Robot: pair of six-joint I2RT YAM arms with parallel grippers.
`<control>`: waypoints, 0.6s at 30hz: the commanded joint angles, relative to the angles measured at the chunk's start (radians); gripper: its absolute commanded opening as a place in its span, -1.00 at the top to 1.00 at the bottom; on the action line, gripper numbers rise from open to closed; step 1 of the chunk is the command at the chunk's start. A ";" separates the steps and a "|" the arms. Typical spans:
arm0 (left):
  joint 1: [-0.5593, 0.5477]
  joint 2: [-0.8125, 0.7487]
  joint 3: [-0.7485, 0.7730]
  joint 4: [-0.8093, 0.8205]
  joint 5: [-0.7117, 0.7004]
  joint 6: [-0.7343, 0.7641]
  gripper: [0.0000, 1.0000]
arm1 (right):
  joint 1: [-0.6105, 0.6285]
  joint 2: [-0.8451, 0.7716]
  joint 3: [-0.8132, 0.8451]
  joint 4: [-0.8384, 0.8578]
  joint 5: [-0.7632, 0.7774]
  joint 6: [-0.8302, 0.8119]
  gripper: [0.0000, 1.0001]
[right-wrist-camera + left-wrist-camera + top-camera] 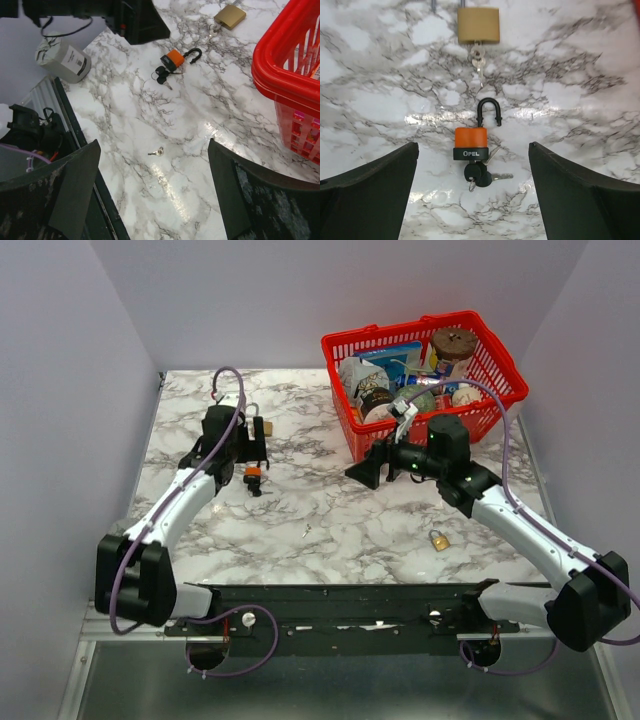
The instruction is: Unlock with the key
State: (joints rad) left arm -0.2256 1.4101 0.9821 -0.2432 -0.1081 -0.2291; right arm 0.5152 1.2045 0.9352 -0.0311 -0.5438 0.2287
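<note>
An orange padlock point(470, 142) marked OPEL lies flat on the marble table point(580, 100). Its black shackle point(487, 111) points away from me, and one leg ends short of the body. A black-headed key point(479, 175) sits in its underside, with a second key on the ring. My left gripper point(472, 200) hovers just on the near side of it, open, with nothing between the fingers. The same padlock point(252, 476) shows below the left gripper point(245, 452) in the top view. My right gripper point(365, 472) is open above mid-table, with a small loose key point(156, 151) under it.
A brass padlock point(478, 25) with keys lies just beyond the orange one. Another small brass padlock point(439, 539) rests near the right arm. A red basket point(500, 360) full of groceries stands at the back right. Grey walls close in both sides.
</note>
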 commanded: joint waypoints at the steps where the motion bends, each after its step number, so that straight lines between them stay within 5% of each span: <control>1: -0.003 -0.180 -0.066 0.131 -0.031 -0.015 -0.98 | -0.004 0.017 -0.019 0.008 0.096 -0.040 -0.89; 9: -0.003 -0.332 -0.080 0.090 0.065 -0.029 -0.98 | 0.020 0.069 -0.010 -0.042 0.127 -0.038 -0.74; 18: -0.004 -0.378 -0.072 0.076 0.151 -0.078 -0.98 | 0.281 0.271 0.082 -0.153 0.312 -0.071 -0.41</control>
State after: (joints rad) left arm -0.2256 1.0595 0.9085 -0.1642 -0.0360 -0.2672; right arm 0.7052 1.3830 0.9642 -0.1223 -0.3080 0.1715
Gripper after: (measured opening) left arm 0.988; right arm 0.738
